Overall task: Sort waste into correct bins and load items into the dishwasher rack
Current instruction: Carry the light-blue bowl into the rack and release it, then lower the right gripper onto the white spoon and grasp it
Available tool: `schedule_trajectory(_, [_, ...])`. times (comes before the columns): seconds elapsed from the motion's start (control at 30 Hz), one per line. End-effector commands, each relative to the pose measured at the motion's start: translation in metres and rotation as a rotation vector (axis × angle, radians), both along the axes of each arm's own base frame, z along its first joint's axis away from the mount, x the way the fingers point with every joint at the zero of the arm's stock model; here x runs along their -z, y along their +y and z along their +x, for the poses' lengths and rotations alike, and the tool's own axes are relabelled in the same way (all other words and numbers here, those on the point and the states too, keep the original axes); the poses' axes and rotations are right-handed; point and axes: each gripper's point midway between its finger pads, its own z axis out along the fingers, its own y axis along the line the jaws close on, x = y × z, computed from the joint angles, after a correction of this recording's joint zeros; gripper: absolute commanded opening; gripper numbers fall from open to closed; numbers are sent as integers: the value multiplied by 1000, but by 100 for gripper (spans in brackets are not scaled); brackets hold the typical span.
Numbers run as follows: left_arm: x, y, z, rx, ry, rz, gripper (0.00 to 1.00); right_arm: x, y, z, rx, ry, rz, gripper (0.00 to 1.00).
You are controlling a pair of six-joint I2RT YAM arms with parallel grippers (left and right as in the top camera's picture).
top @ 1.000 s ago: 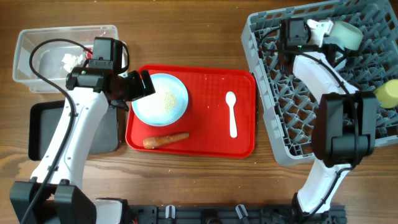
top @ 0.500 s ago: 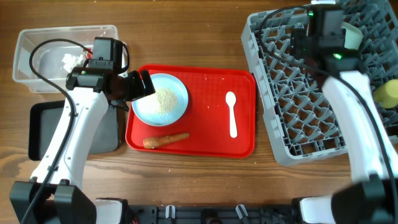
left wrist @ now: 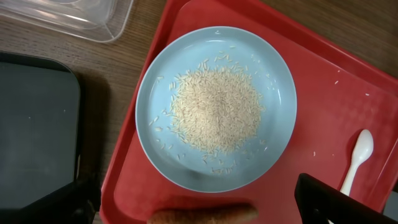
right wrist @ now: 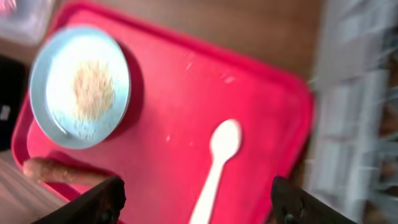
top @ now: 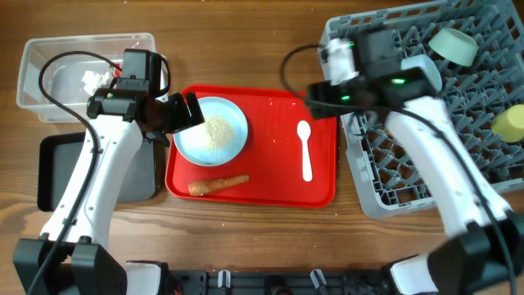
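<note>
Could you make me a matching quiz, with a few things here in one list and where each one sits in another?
1. rice
2. spoon
3. tissue
4. cup

A. directly on the red tray
B. in the rack
C. on the plate
D. in the tub

Pairs: 1-C, 2-A, 3-D, 4-B

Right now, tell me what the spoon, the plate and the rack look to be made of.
Spoon: white and glossy, likely glazed ceramic, possibly hard plastic.
Plate: pale blue, smooth with a soft sheen; ceramic or melamine, cannot tell which.
Rack: dull grey moulded plastic, judging by its thin lattice and pegs.
</note>
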Motion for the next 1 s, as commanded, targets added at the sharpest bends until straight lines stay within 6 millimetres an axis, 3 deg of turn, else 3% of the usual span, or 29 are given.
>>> schedule_trajectory(0.0, [-7,1,1,1,-21,-5,100,46,15,-4,95,114,-102,77])
schedule_trajectory(0.13, [-7,1,1,1,-21,-5,100,93,19,-16,202,254,-176,76])
schedule_trajectory(0.33, [-7,1,1,1,-21,-5,100,138,11,-36,273,418,-255,73])
schedule_trajectory(0.47, [-7,1,1,1,-21,-5,100,150,7,-31,292,408,-289,73])
schedule_trajectory(0.63, [-7,1,1,1,-20,-5,100,151,2,-7,331,302,-311,74])
schedule_trajectory(0.97, [-7,1,1,1,-18,-4,100,179,8,3,323,295,-310,74])
